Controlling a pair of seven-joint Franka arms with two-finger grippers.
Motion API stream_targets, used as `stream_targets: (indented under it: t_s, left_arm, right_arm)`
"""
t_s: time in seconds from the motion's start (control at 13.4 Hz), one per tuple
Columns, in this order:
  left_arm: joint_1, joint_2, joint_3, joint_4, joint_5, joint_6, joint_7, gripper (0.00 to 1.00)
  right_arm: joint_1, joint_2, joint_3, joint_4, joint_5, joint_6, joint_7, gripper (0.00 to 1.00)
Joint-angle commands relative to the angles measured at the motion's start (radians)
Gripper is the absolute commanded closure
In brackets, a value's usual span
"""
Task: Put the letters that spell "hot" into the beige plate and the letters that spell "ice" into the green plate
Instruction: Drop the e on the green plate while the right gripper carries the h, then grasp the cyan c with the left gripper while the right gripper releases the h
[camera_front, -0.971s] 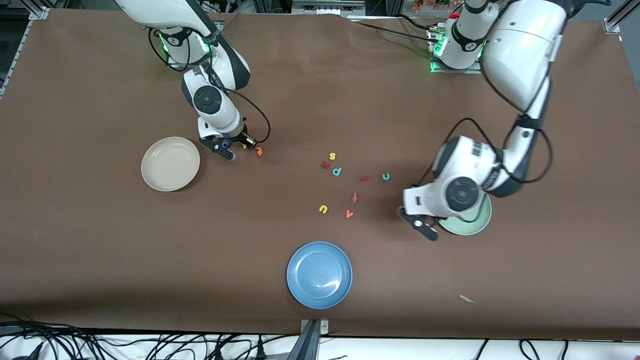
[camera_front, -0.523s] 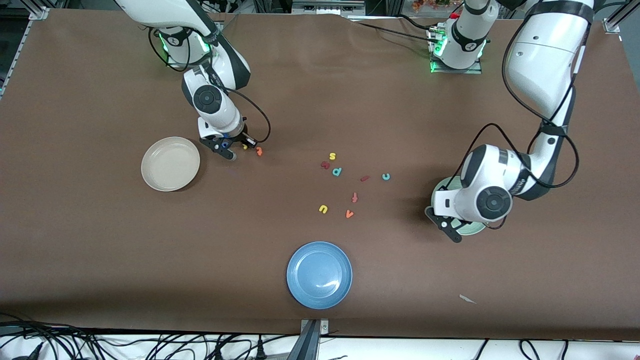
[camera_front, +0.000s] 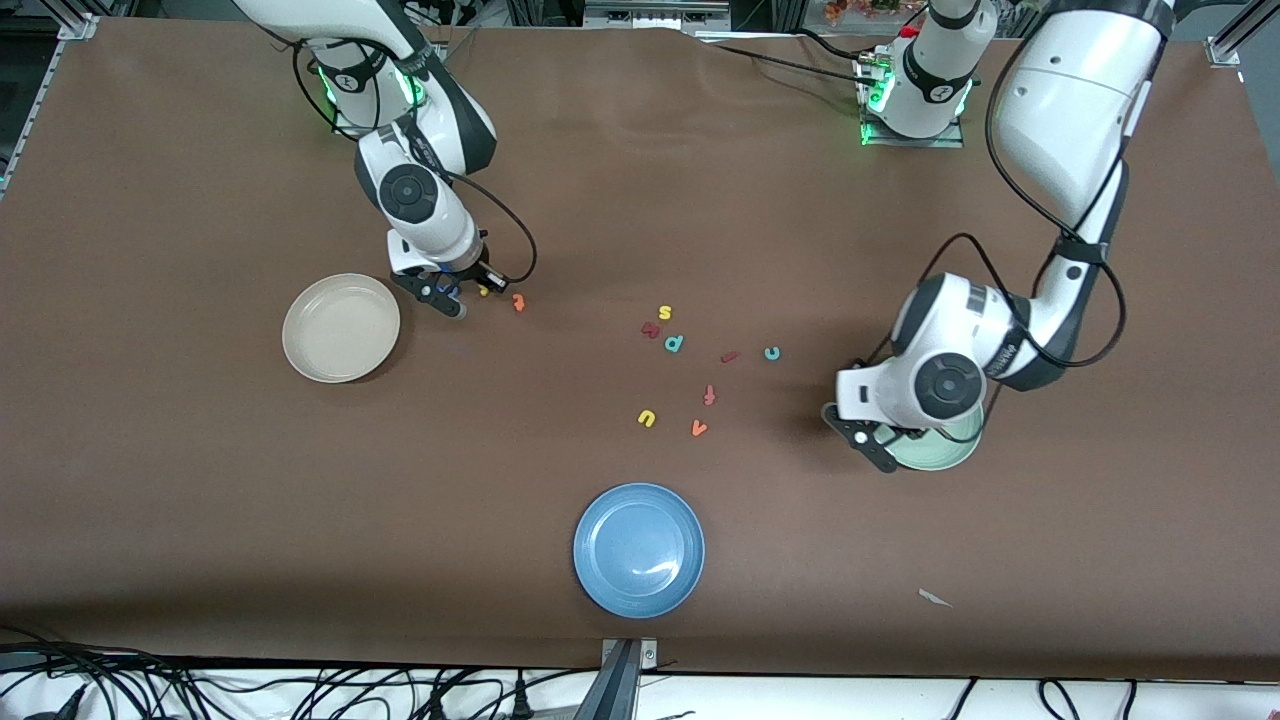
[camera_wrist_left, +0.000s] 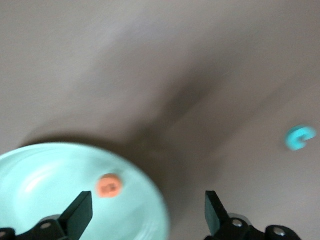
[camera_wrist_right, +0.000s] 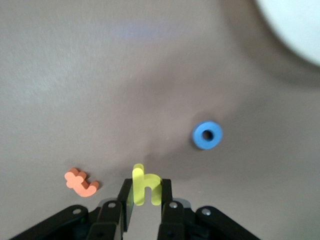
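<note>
My right gripper (camera_front: 465, 292) (camera_wrist_right: 145, 192) is shut on the yellow h (camera_wrist_right: 146, 189) (camera_front: 483, 291), low over the table beside the beige plate (camera_front: 341, 328) (camera_wrist_right: 295, 25). The orange t (camera_front: 518, 301) (camera_wrist_right: 81, 182) and the blue o (camera_wrist_right: 207, 135) lie on the table close by. My left gripper (camera_front: 885, 447) (camera_wrist_left: 147, 210) hangs open over the rim of the green plate (camera_front: 945, 452) (camera_wrist_left: 45, 175), which the arm partly hides. The orange e (camera_wrist_left: 108, 185) lies in that plate. The teal c (camera_front: 771, 353) (camera_wrist_left: 300, 138) and the dark red i (camera_front: 729, 356) lie on the table mid-way.
A blue plate (camera_front: 639, 549) sits near the front edge. Loose letters lie mid-table: yellow s (camera_front: 664, 312), a dark red n-like letter (camera_front: 650, 329), teal p (camera_front: 674, 343), orange f (camera_front: 709, 394), yellow u (camera_front: 647, 418), orange v (camera_front: 699, 428). A paper scrap (camera_front: 935, 598) lies nearer the camera than the green plate.
The left gripper swung over the green plate, then back toward its rim, and opened wide. The right gripper closed on the yellow h and shifted slightly toward its base.
</note>
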Motion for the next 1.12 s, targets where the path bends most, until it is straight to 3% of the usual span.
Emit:
stream_targets:
  t_s: [0.0,0.22,0.6,0.82,1.05]
  left_arm:
    - [-0.011,-0.038,-0.068,-0.046,0.023,-0.008,-0.179,0.0]
    - [-0.005,-0.038,-0.15,-0.069,0.019,0.003,-0.464,0.0]
    - [-0.001,-0.071,-0.166,-0.256,0.019,0.251,-0.693,0.0]
    - [-0.028,-0.075,-0.164,-0.275,0.038,0.262,-0.833,0.01]
    - [-0.034,-0.065,-0.164,-0.284,0.056,0.264,-0.92,0.15]
  right_arm:
    - [-0.002,-0.061,-0.064,0.018,0.005,-0.104,-0.116,0.82]
    - [-0.002,-0.073,-0.146,0.052,0.005,-0.189,-0.266,0.82]
    - [-0.005,-0.069,-0.339,0.054,0.005,-0.215,-0.644,0.82]
    - [-0.019,-0.02,-0.428,0.061,0.001,-0.203,-0.839,0.82]
    - [-0.019,0.043,-0.489,0.081,0.001,-0.168,-0.969,0.82]
